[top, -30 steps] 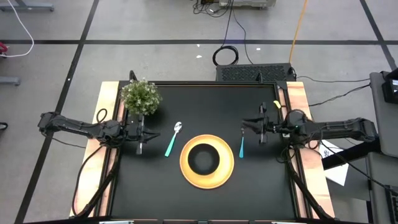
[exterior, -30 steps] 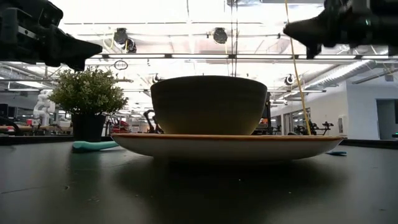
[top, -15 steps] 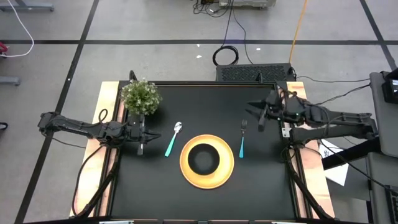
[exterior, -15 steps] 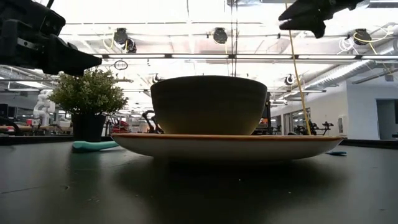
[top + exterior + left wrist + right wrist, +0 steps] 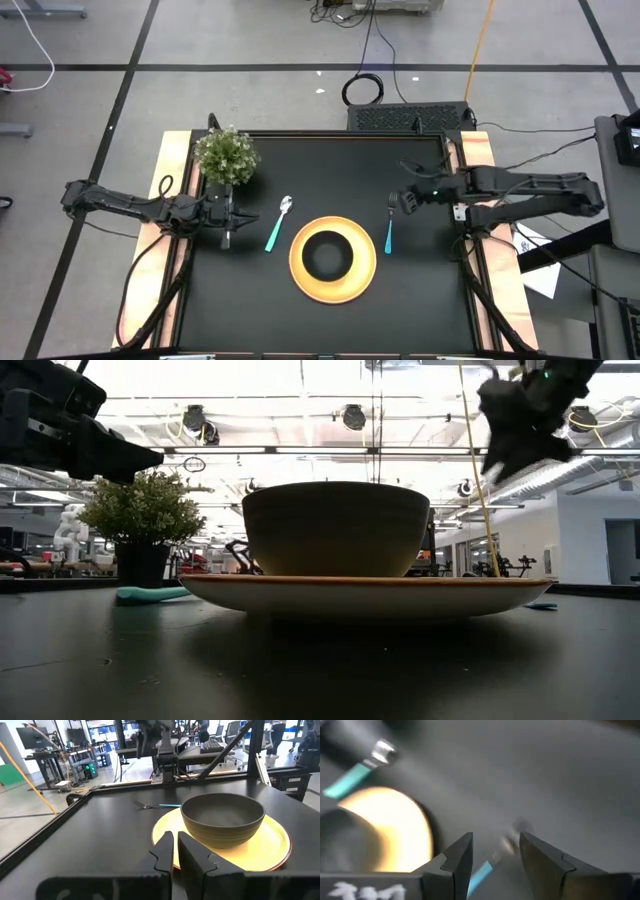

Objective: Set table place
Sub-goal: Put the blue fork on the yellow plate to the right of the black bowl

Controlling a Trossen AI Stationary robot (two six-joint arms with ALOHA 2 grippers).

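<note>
Desk [image 5: 330, 320] setting reads complete: black bowl [image 5: 325, 254] centred on yellow plate [image 5: 298, 281], spoon [image 5: 278, 224] just beside its left, fork [image 5: 389, 228] just beside its right, as a diner would reach them. Left gripper [image 5: 227, 217], fingers closed and empty, waits beside the spoon. Right gripper [image 5: 408, 201], fingers parted and empty, hangs over the fork's tines; potted plant [image 5: 226, 155] stands farthest back

We are seeing a small bushy potted plant [image 5: 226, 155] standing at about ten o'clock on the desk [image 5: 330, 160], in a dark pot. Beyond the far edge, at twelve o'clock, a coiled black cable [image 5: 362, 90] is lying on the tiled floor [image 5: 250, 40], just beside a dark perforated box [image 5: 410, 117]. At three o'clock, white papers [image 5: 537, 262] are lying off the desk.
</note>
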